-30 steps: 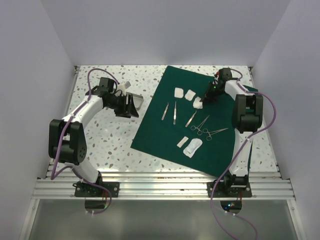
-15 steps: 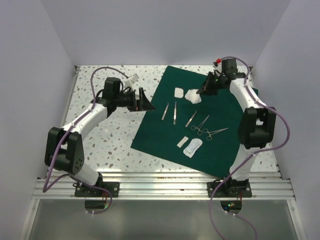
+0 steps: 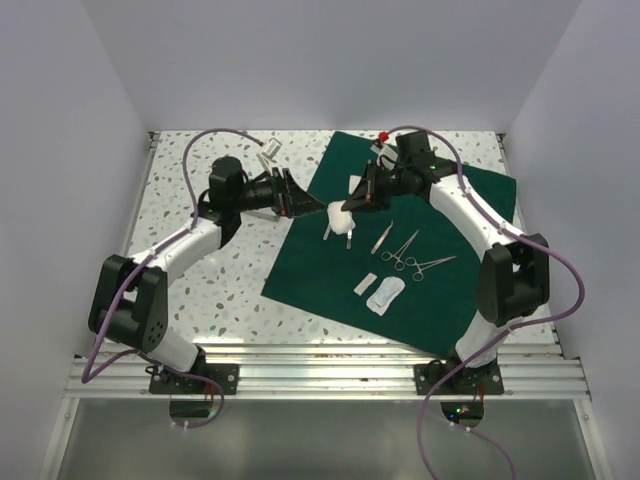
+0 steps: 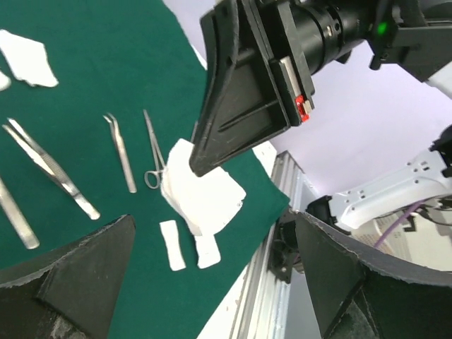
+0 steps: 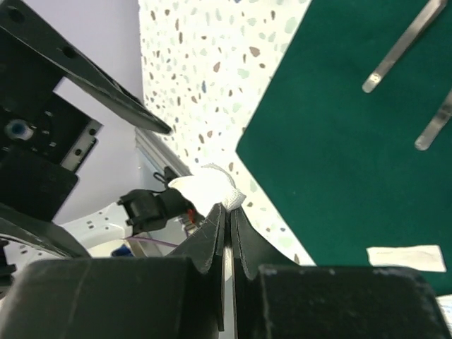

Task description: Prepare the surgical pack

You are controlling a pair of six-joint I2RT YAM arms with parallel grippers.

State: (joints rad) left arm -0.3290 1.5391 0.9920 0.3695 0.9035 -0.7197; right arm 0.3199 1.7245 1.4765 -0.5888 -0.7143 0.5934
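Terrazzo table (image 3: 230,290) carries the drape (image 3: 310,270), which lies spread flat on its right half with one corner towards the arm bases

Left gripper (image 3: 300,197): hovers at the drape's left edge and points at the other claw. Jaws stand wide with nothing between them; in its own wrist view both fingers (image 4: 70,275) sit far apart at the frame's lower corners

Right gripper (image 3: 358,205): reaches across above the drape. Jaws are pinched tight on the gauze (image 3: 341,219); its wrist view shows the white wad (image 5: 208,187) bunched at the fingertips

Gauze hangs clear of the cloth, between the two claws. Most of it droops below the pinch, seen from the left wrist (image 4: 205,198)

Instruments (image 3: 405,248) and packets (image 3: 383,293) lie in a loose row on the drape, apart from both claws

Judgement: a hand-over of the gauze, right to left, looks to be the step
- bring the left jaws round the drooping part, below the right fingertips, so the fingers do not clash
- close left fully before right lets go
- keep both claws high enough that nothing brushes the instruments or snags the drape
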